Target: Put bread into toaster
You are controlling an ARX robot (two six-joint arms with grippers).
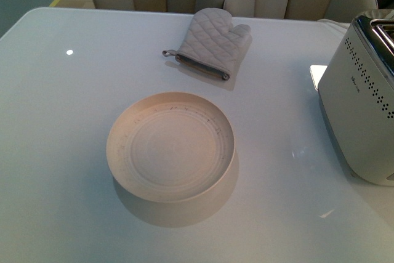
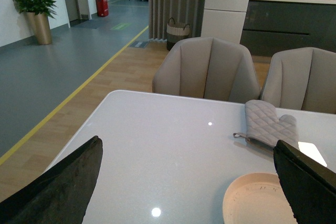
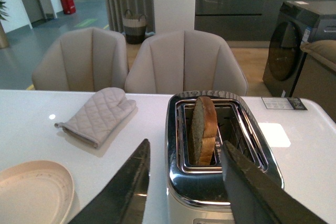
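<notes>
Front view: plate (image 1: 170, 146) sitting bare mid-surface, oven mitt (image 1: 210, 43) lying beyond it, toaster (image 1: 363, 100) standing at the right edge, open room lying between. Left wrist view: left end effector (image 2: 184, 182) hanging spread and gripping nothing. Right wrist view: right end effector (image 3: 184, 182) hovering open over the toaster, bread (image 3: 202, 128) standing upright in a slot; likely light, soft, crumbly, best pinched at its crust, chrome rims leaving little clearance.

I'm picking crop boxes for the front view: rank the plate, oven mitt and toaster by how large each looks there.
1. Plate, largest and fully in frame.
2. Toaster, nearly as big but cut off at the edge, so its rank against the plate is unsure.
3. Oven mitt, clearly smallest.
</notes>
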